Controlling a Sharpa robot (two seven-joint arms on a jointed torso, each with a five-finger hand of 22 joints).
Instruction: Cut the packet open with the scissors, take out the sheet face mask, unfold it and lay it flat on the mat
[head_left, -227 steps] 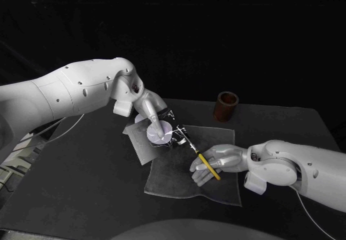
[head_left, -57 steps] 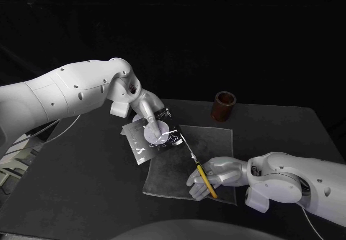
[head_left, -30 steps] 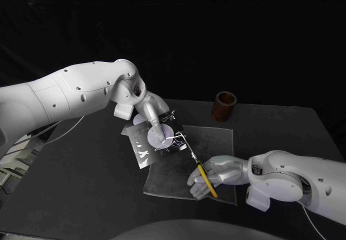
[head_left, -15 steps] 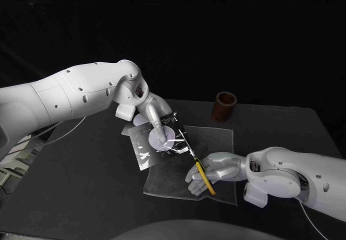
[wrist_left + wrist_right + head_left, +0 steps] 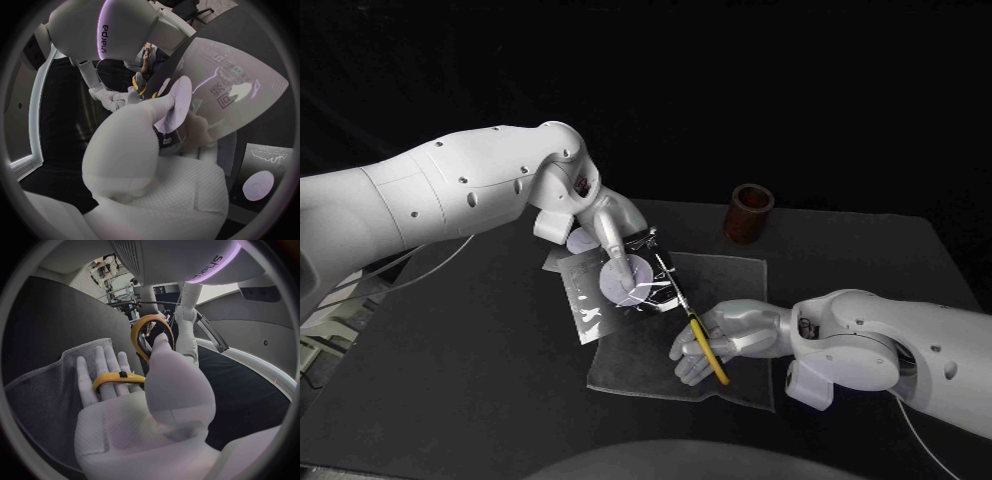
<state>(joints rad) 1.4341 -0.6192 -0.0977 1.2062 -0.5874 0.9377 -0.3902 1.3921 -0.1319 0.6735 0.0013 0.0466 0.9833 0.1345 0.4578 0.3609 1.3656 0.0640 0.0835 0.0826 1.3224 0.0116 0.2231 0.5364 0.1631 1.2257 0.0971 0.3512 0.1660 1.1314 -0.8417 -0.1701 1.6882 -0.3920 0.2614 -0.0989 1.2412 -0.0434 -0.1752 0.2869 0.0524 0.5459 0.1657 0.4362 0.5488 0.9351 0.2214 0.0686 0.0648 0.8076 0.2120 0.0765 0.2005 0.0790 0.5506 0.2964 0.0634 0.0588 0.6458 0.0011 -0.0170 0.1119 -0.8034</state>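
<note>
My left hand (image 5: 612, 246) holds the silver packet (image 5: 594, 303) upright above the mat's far left corner, fingers on the round pale sticker (image 5: 623, 280). In the left wrist view the packet (image 5: 234, 92) stands in front of the hand (image 5: 147, 132), printed face showing. My right hand (image 5: 741, 335) grips the yellow-handled scissors (image 5: 710, 352) over the grey mat (image 5: 733, 282). Their silver blades run up along the packet's right edge. The right wrist view shows the yellow handle loops (image 5: 149, 332) around the fingers (image 5: 103, 372). The sheet mask is hidden.
A brown cup (image 5: 751, 212) stands at the back of the black table (image 5: 877, 260), beyond the mat's far edge. The mat (image 5: 44, 390) lies under my right hand. Bare table lies left and right of the mat.
My left hand has brought the packet slightly right and down, toward the scissors. My right hand has shifted up and left, so the blades now lie against the packet's right edge.
</note>
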